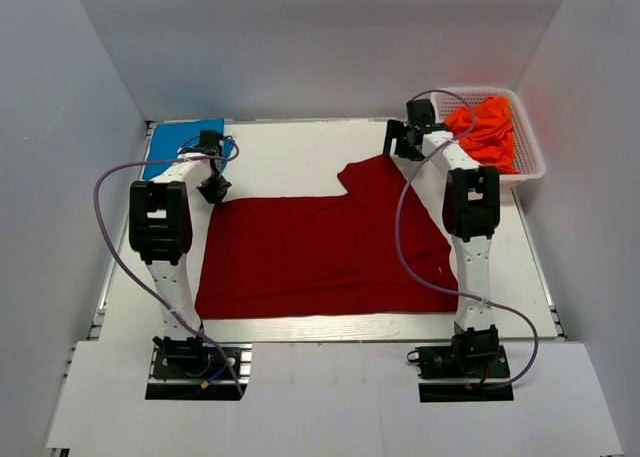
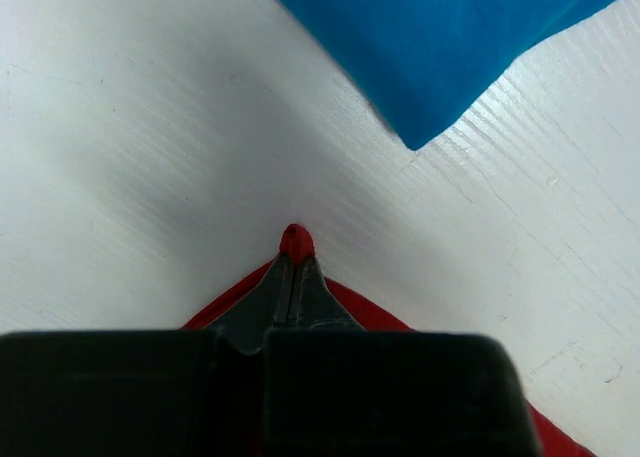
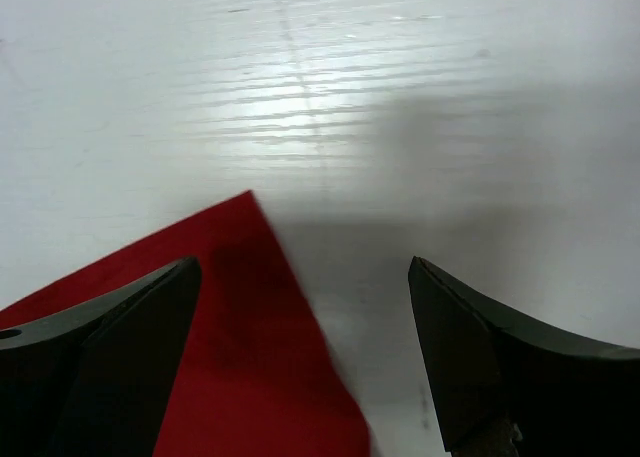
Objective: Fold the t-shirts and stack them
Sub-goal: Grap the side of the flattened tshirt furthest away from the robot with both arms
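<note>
I work on a white table (image 1: 290,157) whose top shows a fine streaked grain and hairline cracks close up. A pale grey back wall (image 1: 320,47) rises behind it, and a left wall (image 1: 50,177) and a right wall (image 1: 600,197) of the same plain colour close in the sides. A ribbed metal rail (image 1: 330,329) runs along the table's near edge, with a white board (image 1: 330,402) in front of it. Light leaves a bright glare (image 3: 300,107) and soft shadows on the tabletop.
</note>
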Tool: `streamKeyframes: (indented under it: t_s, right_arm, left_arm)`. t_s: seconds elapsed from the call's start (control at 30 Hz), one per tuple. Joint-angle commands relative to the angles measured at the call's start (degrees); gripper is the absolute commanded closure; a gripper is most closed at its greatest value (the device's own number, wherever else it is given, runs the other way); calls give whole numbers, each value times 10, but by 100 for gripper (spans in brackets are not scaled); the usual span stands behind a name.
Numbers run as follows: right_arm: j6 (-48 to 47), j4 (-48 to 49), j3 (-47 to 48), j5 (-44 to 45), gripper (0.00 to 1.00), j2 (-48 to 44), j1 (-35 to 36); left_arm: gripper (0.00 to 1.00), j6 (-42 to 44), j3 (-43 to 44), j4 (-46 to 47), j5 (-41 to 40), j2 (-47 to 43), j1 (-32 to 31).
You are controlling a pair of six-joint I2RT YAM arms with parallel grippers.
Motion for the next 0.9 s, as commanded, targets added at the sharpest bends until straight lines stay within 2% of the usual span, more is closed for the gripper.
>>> streamKeyframes:
  t_s: [0.0,0.13,0.23,0.27,0.33,0.37,0.4,0.43,0.47,0.6,0.63,0.7,0.73,0.77,0.8,0.83,0.87]
  right_arm:
    - [-1,64,23,-59,10,6,10]
    - [-13,40,32,-63,10,36,27]
    - [-13,17,45,-45,17,43,34]
    - [-10,14,39,-42,44,43,36]
    - [-8,6,30,-41,65,36,40]
    - [-6,4,21,-24,79,32,41]
    - [-9,5,8,-27,85,16,42]
    - [-7,6,2,-26,97,9,46]
    - [-8,7,-15,-26,100,-5,48]
    - [-8,46,-79,-4,100,-76,58]
    - [-6,55,-91,19,100,-127,59]
    - [-12,94,-170,27,100,-170,62]
    - [-17,107,-220,27,100,-239,62]
    - [-19,126,-243,27,100,-263,65]
    - [-16,126,-306,25,100,-284,65]
    - [-10,124,-326,25,100,-351,66]
    - [-9,109,-345,27,100,-375,70]
  left_arm:
    - [100,-1,-29,-21,5,-5,2]
    - [100,-1,-35,-34,5,-5,2]
    - [100,-1,-35,-41,-1,-5,2]
    - [100,-1,-29,-41,-1,-5,2]
    - [100,-1,-23,-47,-7,-10,2]
    - [100,-1,-23,-47,-7,-10,2]
    - [100,6,-23,-47,-7,-16,2]
    - [100,6,-23,-47,-7,-16,2]
    - [100,12,-23,-47,-12,-16,2]
    - [100,18,-13,-58,-17,-34,2]
    - [100,18,-13,-65,-23,-41,-4]
    - [100,18,-27,-65,-32,-77,-10]
    - [100,18,-35,-58,-32,-91,-10]
    - [100,18,-55,-58,-32,-106,-10]
    - [100,18,-68,-53,-32,-119,-10]
    - [100,7,-79,-53,-32,-147,-10]
    - [100,1,-99,-59,-38,-161,-10]
